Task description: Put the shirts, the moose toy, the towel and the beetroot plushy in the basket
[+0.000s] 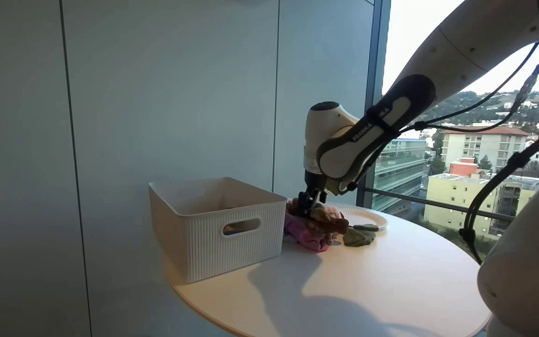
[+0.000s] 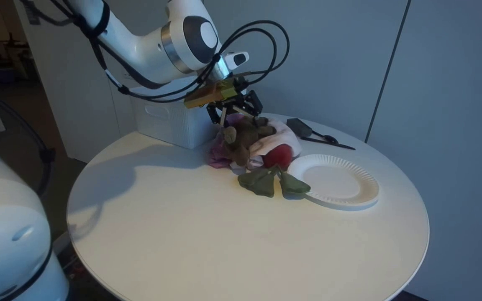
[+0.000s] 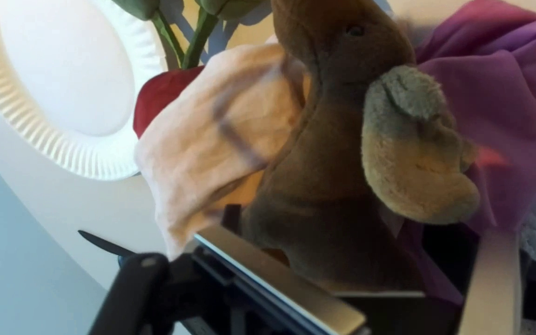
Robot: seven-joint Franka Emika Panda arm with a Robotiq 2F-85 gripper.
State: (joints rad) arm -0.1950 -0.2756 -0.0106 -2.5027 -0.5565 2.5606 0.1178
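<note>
The brown moose toy point(image 2: 244, 136) lies on top of a pile of cloth beside the basket; it fills the middle of the wrist view point(image 3: 333, 139). A purple cloth point(image 1: 304, 236) and a pale pink cloth point(image 3: 231, 116) lie under it; I cannot tell which is shirt or towel. The dark-red beetroot plushy point(image 2: 278, 156) is partly covered by the pale cloth, its green leaves toward the front. The white basket point(image 1: 232, 248) stands against the pile. My gripper point(image 2: 236, 116) is open just above the moose, its fingers point(image 3: 356, 232) apart on either side of its body.
A white paper plate point(image 2: 337, 179) lies beside the beetroot leaves. Black utensils point(image 2: 301, 128) lie behind the pile near the wall. Something yellowish shows through the basket's slot point(image 1: 241, 227). The basket wall rises close beside the gripper.
</note>
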